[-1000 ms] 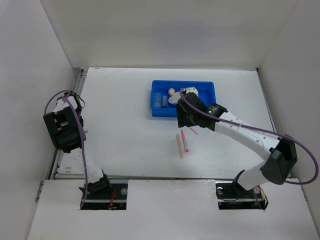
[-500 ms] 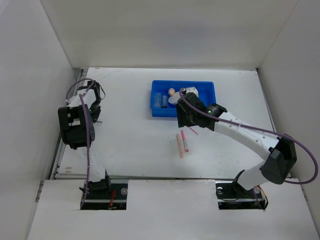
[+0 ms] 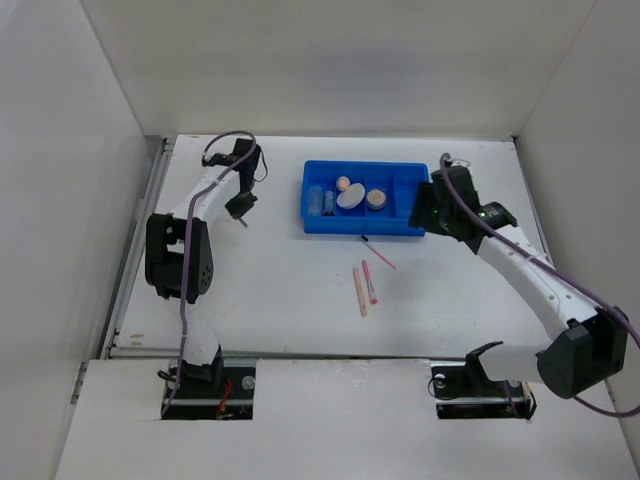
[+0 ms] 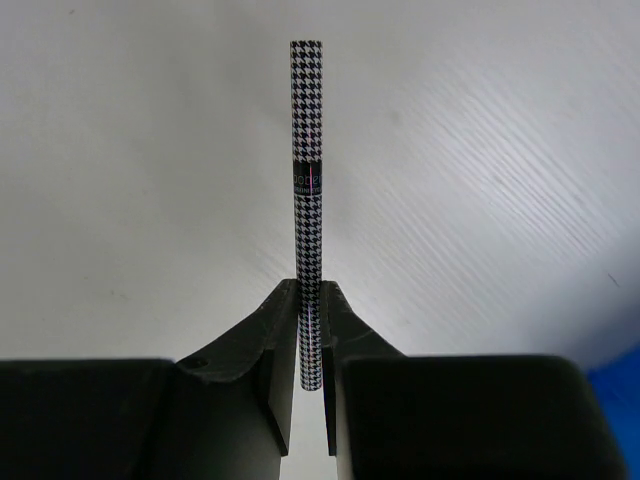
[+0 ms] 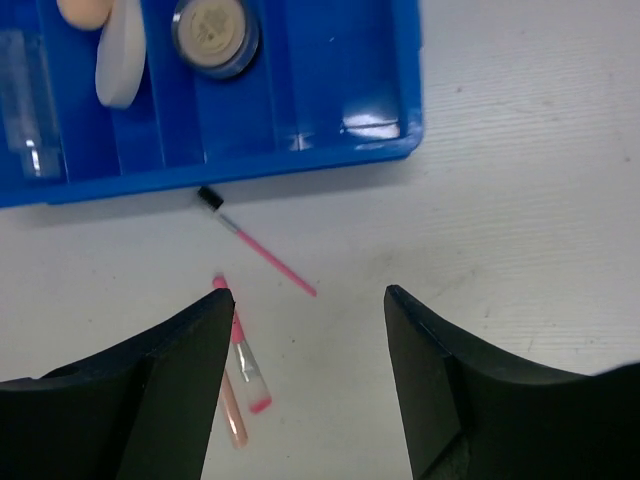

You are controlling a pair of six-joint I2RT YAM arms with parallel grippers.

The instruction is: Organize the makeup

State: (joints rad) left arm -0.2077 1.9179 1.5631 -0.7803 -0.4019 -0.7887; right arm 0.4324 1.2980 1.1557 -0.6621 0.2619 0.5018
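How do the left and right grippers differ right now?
The left gripper is shut on a houndstooth pencil; the right gripper is open and empty. The left gripper hangs left of the blue tray, the right gripper at its right end. Both are above the table.

My matt black plastic fingers (image 4: 265, 385), a smooth checked pencil (image 4: 308, 180), a shiny blue plastic tray (image 5: 340, 70), a matt white table (image 5: 520, 200).

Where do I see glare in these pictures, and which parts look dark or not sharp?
Right wrist view: bright glare on the blue tray near its corner; the open right gripper is dark and soft. Left wrist view: the patterned pencil is sharp, while the left gripper shut on it is nearly black. Top view: even light, only weak shadows.
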